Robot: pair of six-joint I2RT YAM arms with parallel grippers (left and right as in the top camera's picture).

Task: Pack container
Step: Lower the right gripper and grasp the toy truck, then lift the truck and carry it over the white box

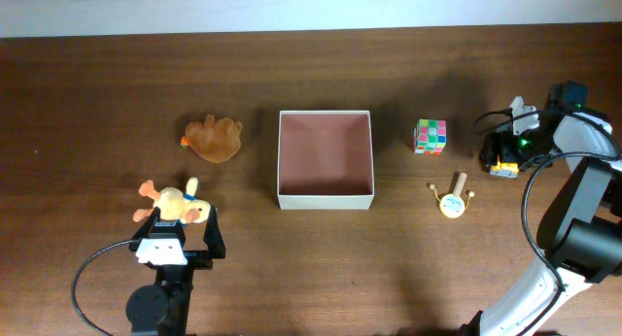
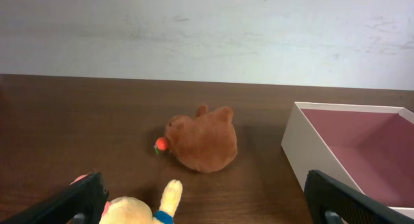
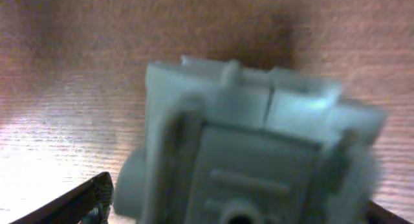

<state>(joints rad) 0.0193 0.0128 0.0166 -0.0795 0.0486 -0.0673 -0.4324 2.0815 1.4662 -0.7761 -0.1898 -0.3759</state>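
Observation:
The container (image 1: pixel 326 193), a square white box with a pinkish-brown inside, sits mid-table and also shows at the right of the left wrist view (image 2: pixel 304 153). My left gripper (image 1: pixel 181 227) (image 2: pixel 217 208) is open wide above a yellow plush toy (image 1: pixel 175 205) (image 2: pixel 139 211), which lies near its left finger. A brown plush (image 1: pixel 214 139) (image 2: pixel 202 141) lies beyond it. My right gripper (image 1: pixel 501 150) (image 3: pixel 242 211) is open, low over a blurred grey-white blocky toy (image 3: pixel 252 146) that fills its view. A small yellow and black toy (image 1: pixel 502 168) is at its tip.
A multicoloured puzzle cube (image 1: pixel 431 135) stands right of the container. A round yellow toy with a stick handle (image 1: pixel 452 202) lies in front of it. A pale wall runs along the table's far edge (image 2: pixel 207 30).

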